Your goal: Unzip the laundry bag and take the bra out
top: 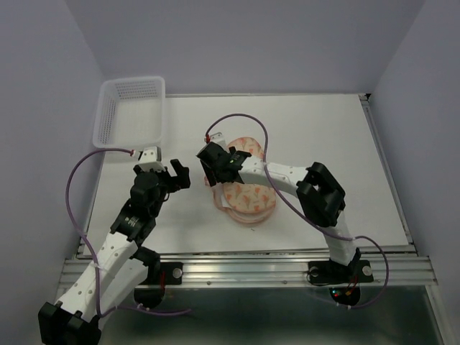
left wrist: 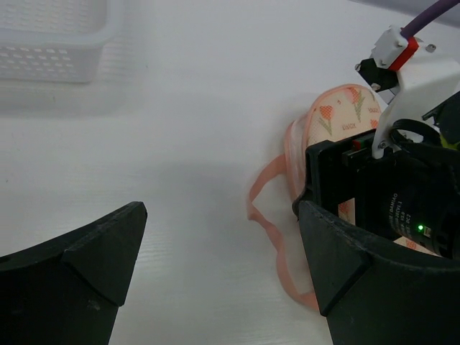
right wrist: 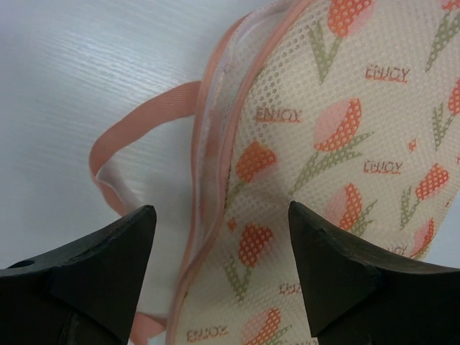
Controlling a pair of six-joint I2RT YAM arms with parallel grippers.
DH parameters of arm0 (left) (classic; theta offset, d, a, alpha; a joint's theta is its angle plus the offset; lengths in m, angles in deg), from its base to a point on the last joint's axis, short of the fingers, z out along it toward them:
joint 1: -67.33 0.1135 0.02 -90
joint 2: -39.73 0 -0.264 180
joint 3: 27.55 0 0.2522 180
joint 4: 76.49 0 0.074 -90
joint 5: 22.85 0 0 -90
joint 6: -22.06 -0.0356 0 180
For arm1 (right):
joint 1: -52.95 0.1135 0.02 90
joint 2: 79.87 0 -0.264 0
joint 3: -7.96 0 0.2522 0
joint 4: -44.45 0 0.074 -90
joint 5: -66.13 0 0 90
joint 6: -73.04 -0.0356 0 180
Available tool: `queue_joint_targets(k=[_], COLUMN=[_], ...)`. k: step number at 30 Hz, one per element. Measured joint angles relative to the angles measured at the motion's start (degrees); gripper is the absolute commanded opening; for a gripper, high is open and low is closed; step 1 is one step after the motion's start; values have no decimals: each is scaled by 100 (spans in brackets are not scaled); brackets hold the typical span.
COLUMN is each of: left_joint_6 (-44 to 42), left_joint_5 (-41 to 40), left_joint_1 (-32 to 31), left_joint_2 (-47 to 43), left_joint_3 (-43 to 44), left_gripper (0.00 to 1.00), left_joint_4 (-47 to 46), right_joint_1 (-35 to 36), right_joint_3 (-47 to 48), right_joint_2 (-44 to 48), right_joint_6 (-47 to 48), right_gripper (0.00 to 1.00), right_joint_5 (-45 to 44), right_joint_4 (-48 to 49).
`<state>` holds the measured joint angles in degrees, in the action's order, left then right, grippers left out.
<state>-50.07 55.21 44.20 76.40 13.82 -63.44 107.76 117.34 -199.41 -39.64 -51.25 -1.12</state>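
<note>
White table (top: 323, 144) between pale walls. Two grippers: left gripper (top: 171, 172) just left of the one laundry bag (top: 248, 198), spread wide, holding nothing; right gripper (right wrist: 223, 230) low over that bag's far end (pink loop (left wrist: 262, 208) alongside), slightly less wide, empty. Farther left, one white mesh basket (top: 133, 111).

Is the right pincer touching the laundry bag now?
Cannot tell. In the right wrist view the open right pincer frames the laundry bag at its pink edge, but neither it nor the top view shows contact or a gap.
</note>
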Motion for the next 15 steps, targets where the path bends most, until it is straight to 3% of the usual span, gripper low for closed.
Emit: queue_joint_targets(k=[9, 15], left_joint_6=[-83, -87], left_joint_5=[-35, -28], left_joint_1=[0, 0], left_joint_2=[-2, -11], left_joint_3=[0, 0], left_gripper=[99, 99], left_joint_4=[-33, -39], right_joint_1=[0, 0], right_joint_3=[186, 229], right_joint_2=[-284, -284], right_joint_6=[-4, -11], right_gripper=[48, 15], right_joint_5=[-422, -476], right_joint_4=[-271, -317])
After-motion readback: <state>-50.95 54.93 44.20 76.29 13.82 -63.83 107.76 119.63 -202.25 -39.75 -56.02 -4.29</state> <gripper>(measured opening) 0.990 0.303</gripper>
